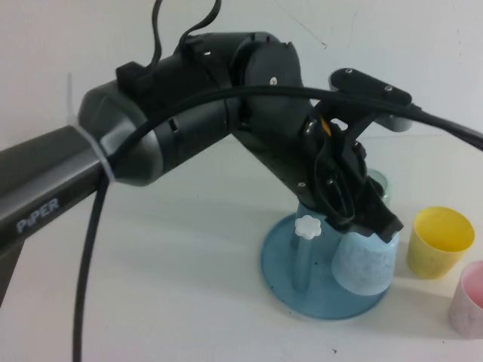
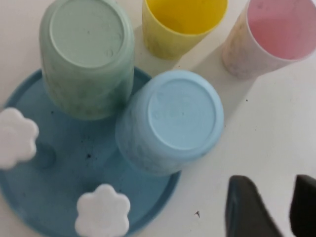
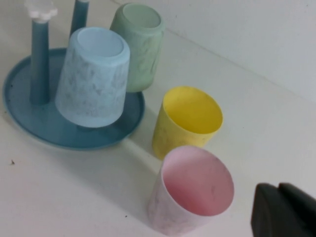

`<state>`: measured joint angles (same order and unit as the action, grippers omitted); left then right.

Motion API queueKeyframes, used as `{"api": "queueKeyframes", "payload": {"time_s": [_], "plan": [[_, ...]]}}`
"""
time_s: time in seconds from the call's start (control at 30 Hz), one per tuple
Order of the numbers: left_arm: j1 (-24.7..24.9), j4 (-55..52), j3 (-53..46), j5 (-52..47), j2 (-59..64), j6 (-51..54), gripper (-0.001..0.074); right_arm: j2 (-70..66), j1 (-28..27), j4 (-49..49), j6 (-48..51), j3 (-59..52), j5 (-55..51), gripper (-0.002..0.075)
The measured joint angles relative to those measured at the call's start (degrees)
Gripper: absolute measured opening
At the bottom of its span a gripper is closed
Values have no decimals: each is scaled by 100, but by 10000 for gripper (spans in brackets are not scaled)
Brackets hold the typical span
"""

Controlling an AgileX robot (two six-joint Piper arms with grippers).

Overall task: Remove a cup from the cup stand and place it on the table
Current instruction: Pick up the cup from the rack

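The light blue cup [image 1: 364, 264] sits upside down on a peg of the teal cup stand [image 1: 283, 264]. It also shows in the left wrist view [image 2: 170, 121] and the right wrist view [image 3: 94, 76]. My left gripper [image 1: 379, 225] hovers just above the cup's right side, over the table [image 1: 173, 286]. In its wrist view the left gripper [image 2: 276, 210] is open and empty, its fingers apart beside the cup and not touching it. My right gripper [image 3: 284, 210] is shut and empty, well above the table near a pink cup; it is out of the high view.
A pale green cup [image 2: 86, 57] sits upside down on the stand behind the blue one. A yellow cup [image 1: 440, 240] and a pink cup [image 1: 472, 298] stand upright on the table right of the stand. White flower caps [image 1: 308, 226] top the free pegs.
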<state>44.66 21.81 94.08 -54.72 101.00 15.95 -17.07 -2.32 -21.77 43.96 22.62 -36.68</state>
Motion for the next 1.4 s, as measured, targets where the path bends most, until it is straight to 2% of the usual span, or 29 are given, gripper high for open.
{"api": "queueKeyframes", "payload": {"time_s": [0.17,0.23,0.3,0.7,1.2,1.3,1.37,1.4], "plan": [[0,60,797,-477,533,-162,554,0,0,0,21,-20,-22,-3],[0,65,1037,-658,738,-181,635,0,0,-16,21,-99,0,-3],[0,74,1233,-730,937,-245,666,0,0,-97,34,-154,50,-3],[10,-473,1492,-606,1544,-517,691,0,0,-274,129,-185,208,-3],[10,-426,1500,-597,1835,-538,690,0,0,-287,151,-185,253,-3],[10,-451,1500,-597,1835,-538,640,0,0,-287,151,-185,256,-3],[10,-451,1500,-609,1835,-538,556,0,0,-287,151,-185,266,-3],[10,-451,1500,-609,1835,-538,545,0,0,-287,151,-185,266,-3]]}}
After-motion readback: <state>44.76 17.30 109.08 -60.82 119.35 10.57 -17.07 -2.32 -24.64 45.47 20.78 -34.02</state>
